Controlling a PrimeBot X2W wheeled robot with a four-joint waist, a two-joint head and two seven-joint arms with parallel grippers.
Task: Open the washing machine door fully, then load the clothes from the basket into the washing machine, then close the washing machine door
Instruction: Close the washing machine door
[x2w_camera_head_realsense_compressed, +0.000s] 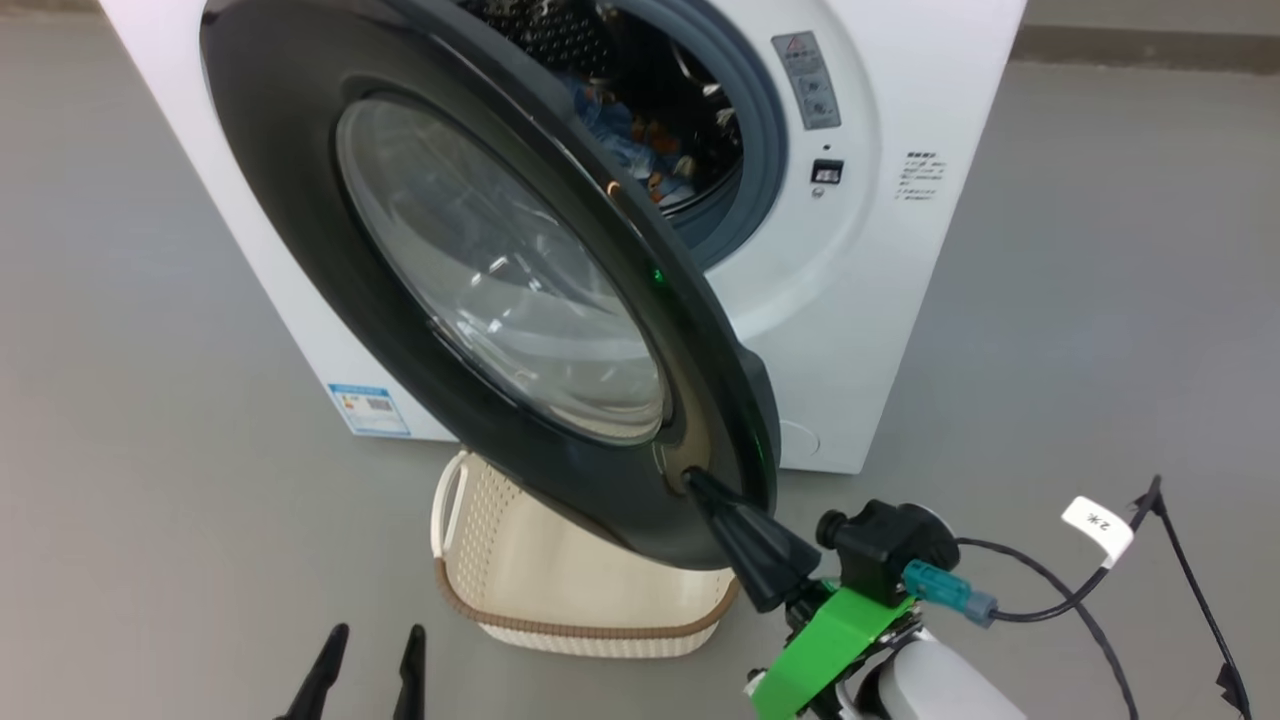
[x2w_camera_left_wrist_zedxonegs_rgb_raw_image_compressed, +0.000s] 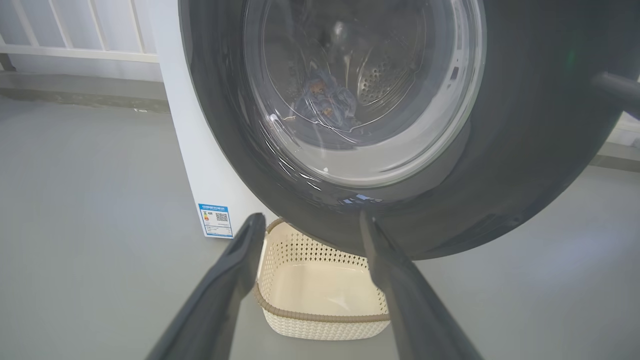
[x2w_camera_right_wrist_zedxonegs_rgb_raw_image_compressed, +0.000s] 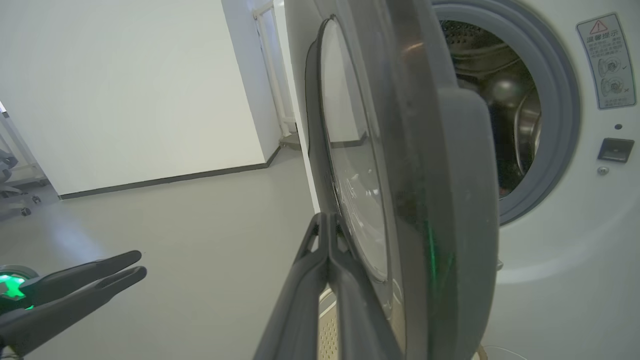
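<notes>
Left gripper (x2w_camera_head_realsense_compressed: 375, 632) hangs low over the plain grey floor (x2w_camera_head_realsense_compressed: 150, 450) with its two long dark fingers spread wide apart, holding nothing; in the left wrist view (x2w_camera_left_wrist_zedxonegs_rgb_raw_image_compressed: 311, 217) the gap between them frames what lies ahead. Just beyond those fingertips sits the small cream perforated plastic basket with a brown woven-look rim (x2w_camera_head_realsense_compressed: 560, 628), standing on the floor (x2w_camera_left_wrist_zedxonegs_rgb_raw_image_compressed: 75, 250) with its far end tucked under the door. Beyond and to the left of the basket (x2w_camera_left_wrist_zedxonegs_rgb_raw_image_compressed: 310, 316) a blue label (x2w_camera_left_wrist_zedxonegs_rgb_raw_image_compressed: 216, 220) marks the lower corner of the big white front-loading washing machine (x2w_camera_left_wrist_zedxonegs_rgb_raw_image_compressed: 200, 165).

Above the left gripper, the large round glossy black washing machine door with its bulging clear glass window (x2w_camera_head_realsense_compressed: 290, 220) stands partly open, swung out from the machine's left side. Through the glass of that door (x2w_camera_left_wrist_zedxonegs_rgb_raw_image_compressed: 525, 150) a bundle of light blue clothes with orange prints (x2w_camera_left_wrist_zedxonegs_rgb_raw_image_compressed: 325, 100) lies in the steel drum.

To the right, the right gripper (x2w_camera_head_realsense_compressed: 695, 482) has its fingers pressed together, empty. Its tips rest against the door's face beside the window's rim, near the free edge (x2w_camera_right_wrist_zedxonegs_rgb_raw_image_compressed: 327, 217). Past that edge the washing machine (x2w_camera_head_realsense_compressed: 880, 300) shows its grey seal and the clothes (x2w_camera_head_realsense_compressed: 620, 140) inside.
</notes>
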